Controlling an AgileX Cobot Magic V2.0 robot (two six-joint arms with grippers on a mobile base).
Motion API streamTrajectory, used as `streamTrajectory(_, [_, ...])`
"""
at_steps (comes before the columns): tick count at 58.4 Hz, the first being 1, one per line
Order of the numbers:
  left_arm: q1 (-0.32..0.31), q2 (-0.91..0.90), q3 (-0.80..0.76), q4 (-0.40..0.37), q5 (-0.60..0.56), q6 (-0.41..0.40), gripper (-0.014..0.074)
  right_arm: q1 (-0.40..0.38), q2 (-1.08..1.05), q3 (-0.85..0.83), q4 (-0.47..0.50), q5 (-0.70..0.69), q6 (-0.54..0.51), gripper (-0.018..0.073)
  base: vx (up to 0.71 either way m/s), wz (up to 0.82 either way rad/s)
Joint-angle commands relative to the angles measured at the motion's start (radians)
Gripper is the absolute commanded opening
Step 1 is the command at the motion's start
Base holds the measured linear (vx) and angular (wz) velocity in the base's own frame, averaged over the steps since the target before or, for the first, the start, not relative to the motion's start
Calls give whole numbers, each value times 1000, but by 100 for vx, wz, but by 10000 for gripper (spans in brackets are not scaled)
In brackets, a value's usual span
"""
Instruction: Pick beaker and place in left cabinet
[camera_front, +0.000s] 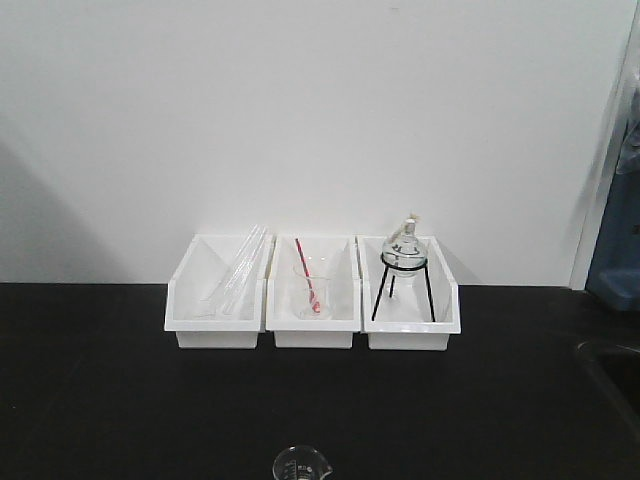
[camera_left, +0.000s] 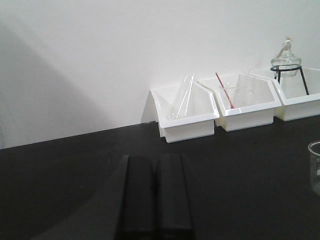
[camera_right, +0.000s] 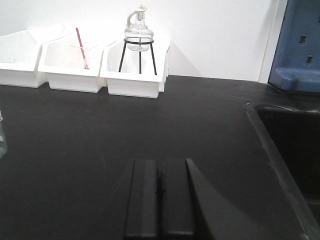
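On the black counter (camera_front: 120, 400), the beaker (camera_front: 300, 466) is seen upright between the two grippers, apart from both (white bins (camera_front: 313, 338) stand behind). The left gripper (camera_left: 155, 200) and right gripper (camera_right: 160, 200) are held closed, empty.

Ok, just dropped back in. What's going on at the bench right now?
Nothing is being handled yet. The beaker stands alone on the black countertop, well in front of the three white bins lined up against the wall. The left gripper and the right gripper are both shut and empty, low over the counter, with the beaker off to the side between them. The left cabinet is not in any view.
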Motion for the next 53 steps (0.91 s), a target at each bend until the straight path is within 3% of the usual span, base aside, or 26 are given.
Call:
streamTrajectory(1, [-1, -19, 16, -3, -75, -3, 1, -4, -14, 7, -8, -80, -5, -9, 0, 0])
streamTrajectory(53, [-1, -19, 16, -3, -75, -3, 1, -4, -14, 7, -12, -110, -8, -9, 0, 0])
